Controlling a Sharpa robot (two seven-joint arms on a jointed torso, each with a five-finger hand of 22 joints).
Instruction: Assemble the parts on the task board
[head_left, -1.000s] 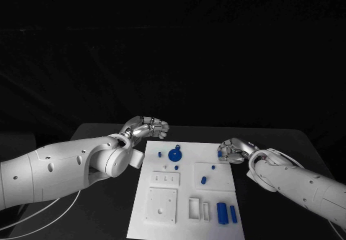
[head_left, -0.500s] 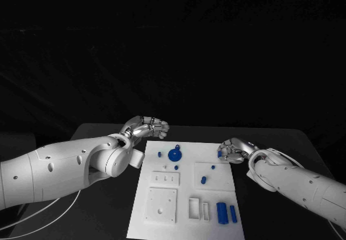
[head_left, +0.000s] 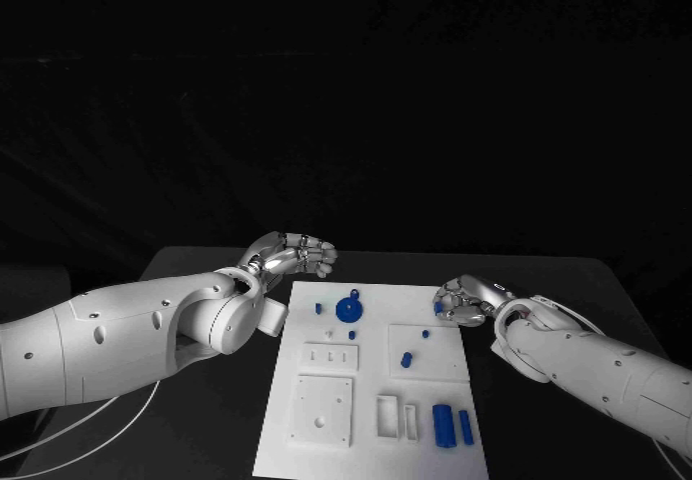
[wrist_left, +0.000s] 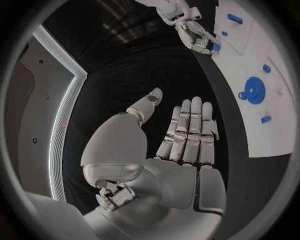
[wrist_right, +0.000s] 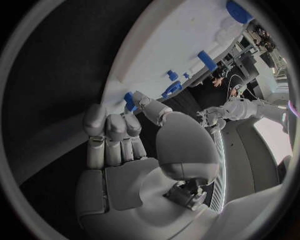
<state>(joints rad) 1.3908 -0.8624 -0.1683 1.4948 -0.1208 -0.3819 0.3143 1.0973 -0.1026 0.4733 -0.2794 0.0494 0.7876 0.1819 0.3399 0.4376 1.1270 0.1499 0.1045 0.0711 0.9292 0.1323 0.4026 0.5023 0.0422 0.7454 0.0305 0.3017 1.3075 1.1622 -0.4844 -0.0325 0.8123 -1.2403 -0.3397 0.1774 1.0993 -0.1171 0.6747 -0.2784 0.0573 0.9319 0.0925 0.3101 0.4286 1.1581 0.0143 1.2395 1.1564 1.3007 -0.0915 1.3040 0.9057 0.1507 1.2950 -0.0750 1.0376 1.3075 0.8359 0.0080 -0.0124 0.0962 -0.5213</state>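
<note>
Head view: the left hand (head_left: 293, 254) is hovering just off the far left corner of the task board (head_left: 325, 440), fingers curled in, holding nothing. Blue parts (head_left: 349, 308) are lying across the board. At its right edge, the right hand (head_left: 467, 300) is pinching a small blue part (wrist_right: 129, 101).

left hand (head_left: 293, 255) curled, beside task board (head_left: 368, 440) corner | right hand (head_left: 469, 300) at its edge (touching a blue part (head_left: 440, 309))
</note>
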